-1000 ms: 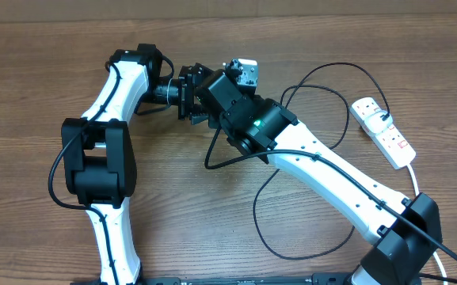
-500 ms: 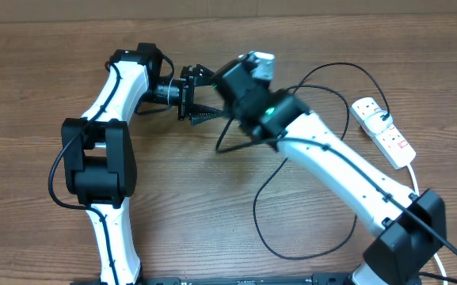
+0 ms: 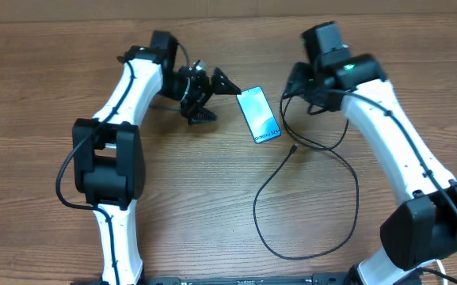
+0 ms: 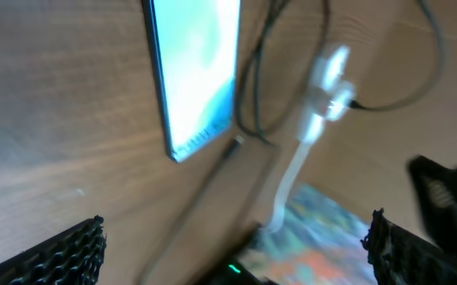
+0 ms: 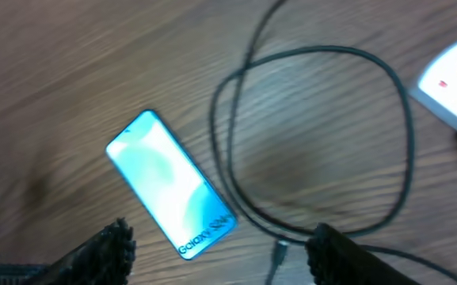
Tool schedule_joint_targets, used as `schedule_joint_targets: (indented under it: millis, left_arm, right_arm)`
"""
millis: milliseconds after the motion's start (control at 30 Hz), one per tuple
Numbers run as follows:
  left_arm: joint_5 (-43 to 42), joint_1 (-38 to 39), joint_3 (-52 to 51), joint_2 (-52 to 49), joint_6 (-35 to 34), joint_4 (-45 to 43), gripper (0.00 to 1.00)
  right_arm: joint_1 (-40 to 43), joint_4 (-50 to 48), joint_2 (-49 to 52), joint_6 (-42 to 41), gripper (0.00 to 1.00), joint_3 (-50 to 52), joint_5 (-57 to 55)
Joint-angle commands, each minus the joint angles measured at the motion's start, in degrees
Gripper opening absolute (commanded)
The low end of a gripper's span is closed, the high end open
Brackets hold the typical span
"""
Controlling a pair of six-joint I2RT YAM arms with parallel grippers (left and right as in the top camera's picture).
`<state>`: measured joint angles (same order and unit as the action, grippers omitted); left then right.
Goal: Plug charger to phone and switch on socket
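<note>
**Phone lies free, charger unplugged beside it**

The phone (image 3: 258, 115) lies flat and screen-up on the wooden table (image 3: 173, 206), a little far of centre, with its lettered end toward the near right. The charger (image 5: 323, 51) loops across the table to the right. Its connector (image 3: 291, 147) rests near that lettered end — apart from it, not plugged in. The left gripper (image 3: 215, 98) sits just left of the phone, fingers spread wide and grasping nothing. The right gripper (image 5: 220, 232) hovers above the cable, its jaws also apart and empty. The socket (image 5: 454, 83) shows at the right edge of the right wrist view — its switches are too blurred to read.
</note>
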<state>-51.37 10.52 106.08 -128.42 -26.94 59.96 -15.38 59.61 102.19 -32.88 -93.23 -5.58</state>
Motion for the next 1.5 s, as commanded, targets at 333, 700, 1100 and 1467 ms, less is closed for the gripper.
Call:
schedule_joint_targets:
  millis: [333,700,1100,1467]
  left_arm:
    - [44.5,10.2,10.6,10.3,-0.1,3.2,1.0]
    - [42.5,13.3,10.5,9.6,-3.1,-3.1,1.0]
    - [63.2,24.5,10.6,7.1,-7.8,-9.7,1.0]
    - [68.2,25.4,10.6,1.2,-19.4,-15.1,1.0]
  right_arm:
    - [7.3,3.6,-0.2,1.9,1.0,-1.3,3.8]
    - [8.0,2.6,-0.2,1.9,1.0,-1.3,2.8]
    - [11.1,7.2,-0.2,1.9,1.0,-1.3,-7.3]
    - [18.3,10.2,-0.2,1.8,1.0,-1.3,-8.5]
